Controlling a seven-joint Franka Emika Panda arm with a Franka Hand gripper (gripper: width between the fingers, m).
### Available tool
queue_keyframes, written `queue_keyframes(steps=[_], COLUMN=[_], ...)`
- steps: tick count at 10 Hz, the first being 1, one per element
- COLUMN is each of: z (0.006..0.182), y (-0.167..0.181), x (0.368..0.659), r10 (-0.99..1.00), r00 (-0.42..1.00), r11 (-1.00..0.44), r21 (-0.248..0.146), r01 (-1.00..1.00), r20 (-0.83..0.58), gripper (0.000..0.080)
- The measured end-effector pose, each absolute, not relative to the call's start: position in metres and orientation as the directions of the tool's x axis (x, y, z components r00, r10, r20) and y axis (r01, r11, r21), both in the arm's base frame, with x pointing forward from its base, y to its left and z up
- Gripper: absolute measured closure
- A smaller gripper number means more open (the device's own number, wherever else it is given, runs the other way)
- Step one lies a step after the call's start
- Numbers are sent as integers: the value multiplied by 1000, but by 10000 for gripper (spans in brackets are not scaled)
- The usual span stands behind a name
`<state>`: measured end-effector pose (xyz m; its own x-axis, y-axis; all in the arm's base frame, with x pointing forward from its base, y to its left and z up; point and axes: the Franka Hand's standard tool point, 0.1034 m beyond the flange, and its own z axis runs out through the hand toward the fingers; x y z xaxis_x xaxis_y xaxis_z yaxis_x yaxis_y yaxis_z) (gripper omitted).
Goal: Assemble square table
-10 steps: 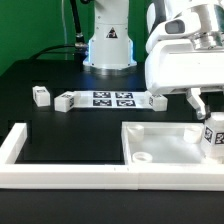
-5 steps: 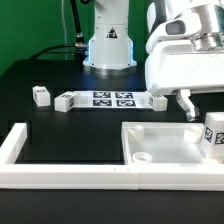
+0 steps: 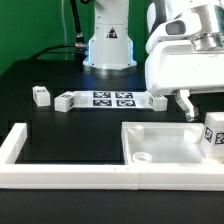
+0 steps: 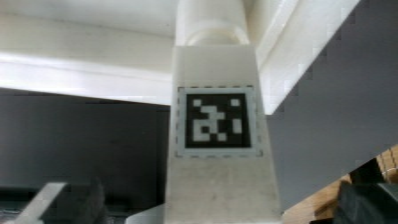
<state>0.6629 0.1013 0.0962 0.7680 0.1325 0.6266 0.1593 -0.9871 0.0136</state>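
The white square table top [image 3: 168, 146] lies at the exterior view's front right, with a round corner socket [image 3: 142, 157]. A tagged white leg [image 3: 213, 134] stands upright on the top's right side, at the picture's edge. My gripper [image 3: 211, 116] is open around it. One finger [image 3: 187, 105] stands clear to the leg's left and the other is out of frame. In the wrist view the leg [image 4: 221, 120] fills the middle of my gripper [image 4: 221, 206], with a gap to each finger [image 4: 61, 203]. Three leg blocks [image 3: 40, 95] [image 3: 64, 101] [image 3: 157, 100] lie by the tag strip.
The marker board [image 3: 112, 98] lies across the middle of the black table. A long white bar frame [image 3: 80, 178] runs along the front and up the left side. The robot base [image 3: 108, 45] stands at the back.
The visible finger has moved left, away from the leg, so the gripper has opened and let go of it. The hand has stayed in place and the leg stays upright.
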Motion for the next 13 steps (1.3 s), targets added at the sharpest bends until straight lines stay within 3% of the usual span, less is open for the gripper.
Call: queue_keyframes(steps=[5,9,13], z=[89,87,89], y=[99,106,103], x=[671,670,683], r10=[143,157,154], r00=[905,984,987], r11=[-987,-985,-986], r21=[-16,-63,-64], r01=[163,163,157], r20=[401,81,46], gripper=[151,151,151])
